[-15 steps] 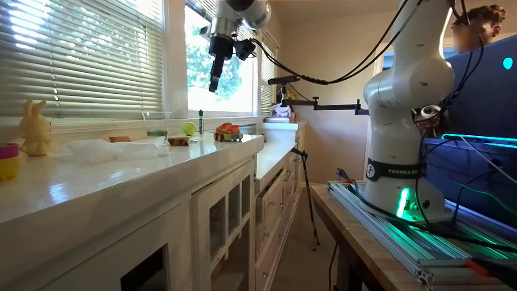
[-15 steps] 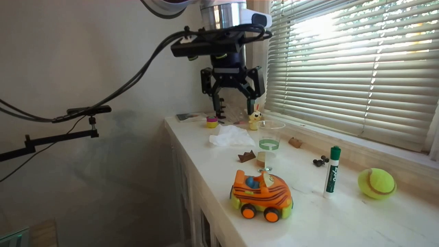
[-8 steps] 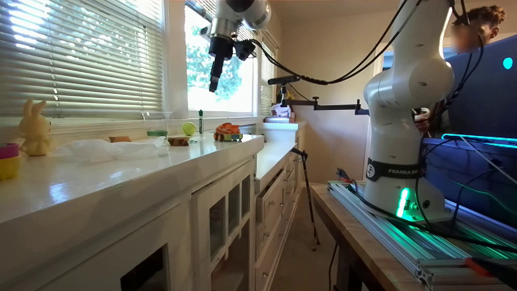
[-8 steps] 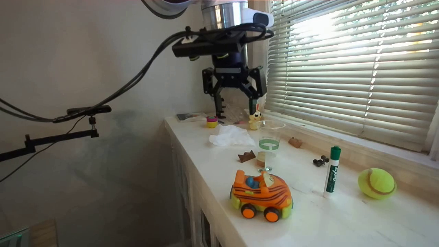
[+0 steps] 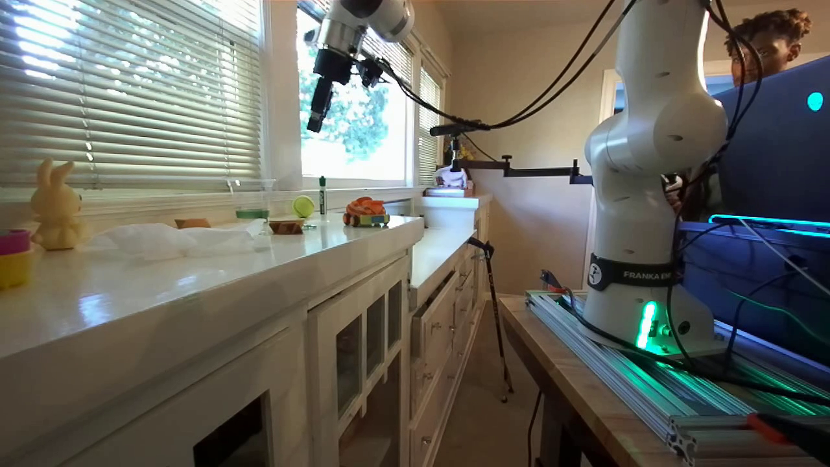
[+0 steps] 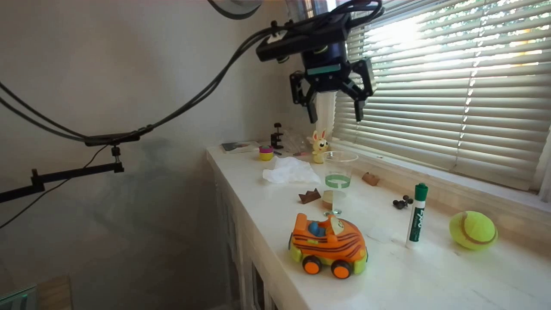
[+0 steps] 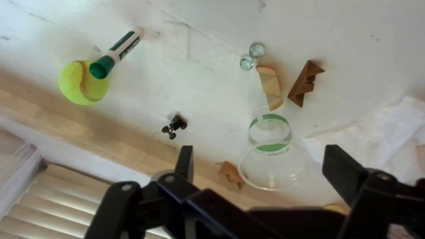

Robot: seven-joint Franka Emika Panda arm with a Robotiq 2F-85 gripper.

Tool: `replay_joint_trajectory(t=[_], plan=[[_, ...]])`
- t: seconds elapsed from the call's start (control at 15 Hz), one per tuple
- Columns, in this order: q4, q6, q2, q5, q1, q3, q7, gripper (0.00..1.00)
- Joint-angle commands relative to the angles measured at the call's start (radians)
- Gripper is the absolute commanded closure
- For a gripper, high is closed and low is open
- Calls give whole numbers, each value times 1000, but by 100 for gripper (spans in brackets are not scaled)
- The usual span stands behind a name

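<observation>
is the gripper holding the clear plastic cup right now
No, in an exterior view the gripper hangs open and empty, while the clear plastic cup stands on the counter, apart from it.

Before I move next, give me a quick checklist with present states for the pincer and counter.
1. Pincer open: ok, jaws apart.
2. Pincer empty: ok, nothing held.
3. Transparent cup upright: ok.
4. Room around the cup: not ok, a tan block sits close beside it.
5. Green-capped marker standing: ok.
6. Cables clear of the mounted camera: cannot tell, they overlap in both exterior views.
</observation>
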Motion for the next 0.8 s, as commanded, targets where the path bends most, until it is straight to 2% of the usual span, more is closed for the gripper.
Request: replay_joint_trajectory(t=[0.0, 0.2, 0.53, 0.73], plan=[[156, -20, 126, 28, -45, 17, 41, 0], [242, -80, 196, 54, -77, 26, 112, 0], [348, -101, 294, 193, -134, 77, 136, 0], [403, -138, 342, 221, -155, 106, 164, 0]])
